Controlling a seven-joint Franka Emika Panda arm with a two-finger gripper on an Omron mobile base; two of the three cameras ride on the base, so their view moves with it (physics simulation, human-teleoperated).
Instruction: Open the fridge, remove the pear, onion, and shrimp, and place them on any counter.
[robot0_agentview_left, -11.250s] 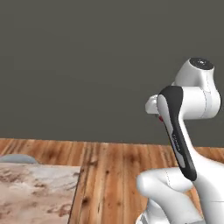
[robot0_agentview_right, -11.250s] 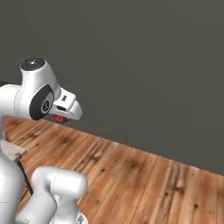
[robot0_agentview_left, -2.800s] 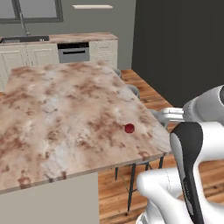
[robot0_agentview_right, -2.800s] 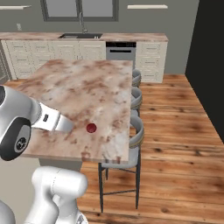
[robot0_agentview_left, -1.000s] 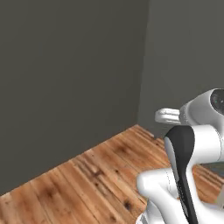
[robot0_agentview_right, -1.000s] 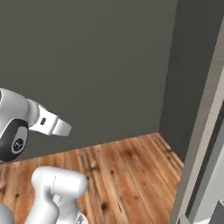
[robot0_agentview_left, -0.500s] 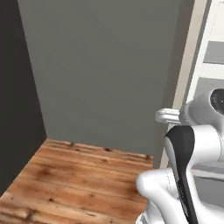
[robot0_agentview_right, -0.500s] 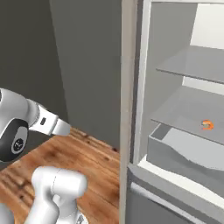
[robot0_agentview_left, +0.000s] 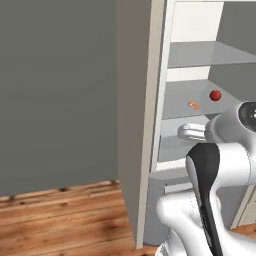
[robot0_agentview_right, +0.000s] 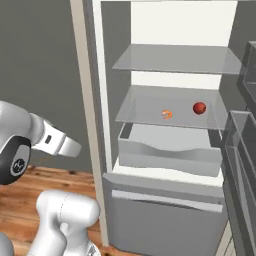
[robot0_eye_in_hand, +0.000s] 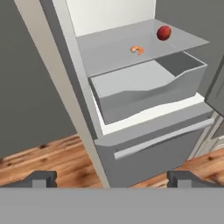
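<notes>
The fridge (robot0_agentview_right: 165, 200) stands open in front of me, with its white inside and grey shelves in sight. On the middle shelf lie the tiny orange shrimp (robot0_agentview_right: 167, 114) (robot0_agentview_left: 193, 105) (robot0_eye_in_hand: 137, 50) and, to its right, the red round onion (robot0_agentview_right: 199, 108) (robot0_agentview_left: 215, 95) (robot0_eye_in_hand: 163, 33). My gripper (robot0_eye_in_hand: 112, 179) is open and empty. It hangs well short of the fridge, level with the pulled-out drawer. The pear and the counter are out of view.
A grey drawer (robot0_eye_in_hand: 144, 94) sits pulled out a little under the middle shelf. The open fridge door (robot0_agentview_right: 242, 150) with its bins stands at the right. The fridge's side wall (robot0_agentview_left: 142, 125) is at my left, with wood floor (robot0_agentview_left: 60, 215) and a dark wall (robot0_agentview_left: 55, 90) beyond.
The whole picture has swung with the base, from the dark wall corner to the open fridge, which now faces me closer. The gripper has stayed open.
</notes>
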